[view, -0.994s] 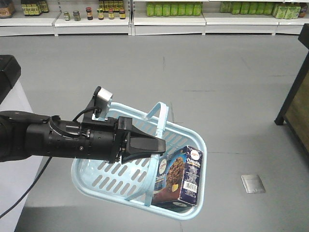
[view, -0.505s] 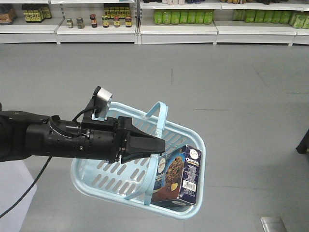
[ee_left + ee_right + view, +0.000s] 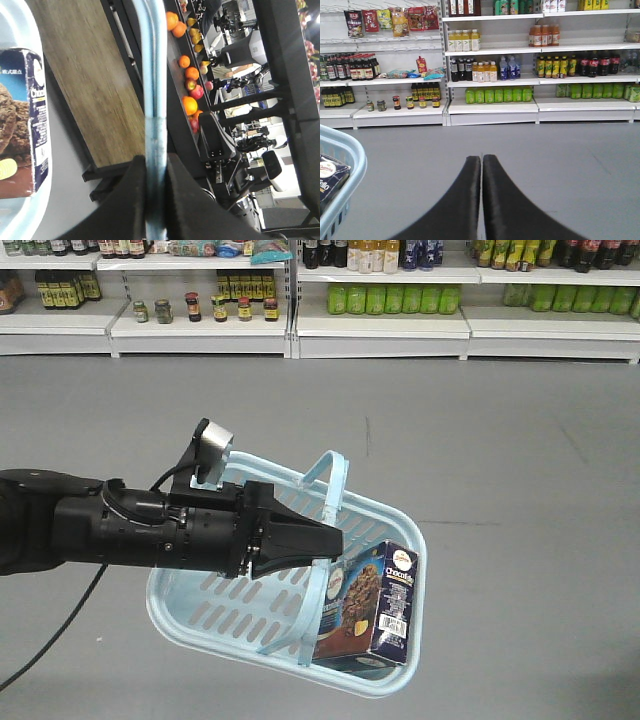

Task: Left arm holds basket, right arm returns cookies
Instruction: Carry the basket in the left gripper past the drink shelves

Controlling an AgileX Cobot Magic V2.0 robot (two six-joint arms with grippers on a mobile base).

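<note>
While left pincer point(image 3: 335, 540) clamps basket point(image 3: 200, 625), cookies point(image 3: 375, 602) inside — unheld.

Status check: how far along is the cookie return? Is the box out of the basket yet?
Done: left gripper is shut on the handle, carrying the basket above the floor. In hand: nothing; right gripper is shut and empty, facing the shelves. Left: the cookies are not yet out; they stand in the basket's corner, so picking and shelving both remain.

Front view looks down on basket point(image 3: 375, 520); wrist views share it.
</note>
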